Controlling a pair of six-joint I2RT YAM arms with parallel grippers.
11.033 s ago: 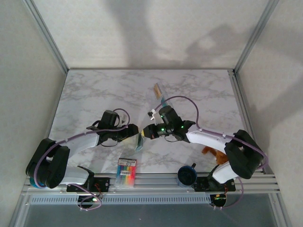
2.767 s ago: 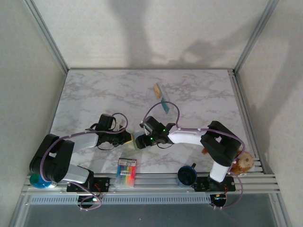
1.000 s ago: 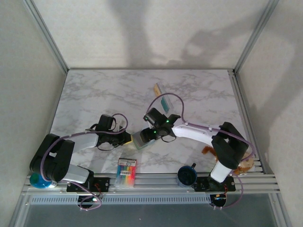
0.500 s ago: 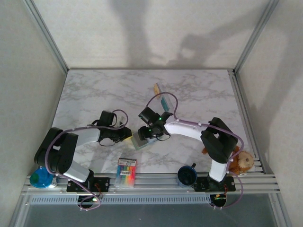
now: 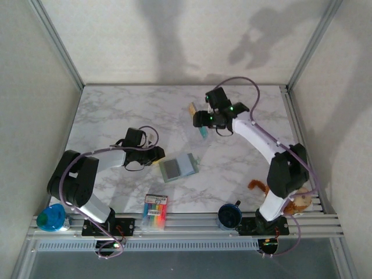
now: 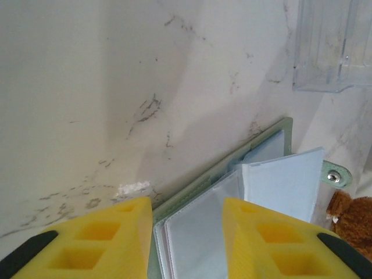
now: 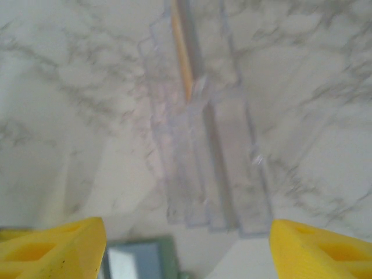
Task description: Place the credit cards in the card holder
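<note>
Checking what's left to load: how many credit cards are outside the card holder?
2. A tan-gold card stands in the clear rack at the far side; a teal card is just nearer, beside the right claw. Any inside the card holder may be hidden.

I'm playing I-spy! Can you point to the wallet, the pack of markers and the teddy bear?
wallet (image 5: 177, 168), top view, middle of its open panels.
pack of markers (image 5: 155, 211), top view, middle of the pack.
teddy bear (image 5: 300, 200), top view, on its round head near the right arm's base.
</note>
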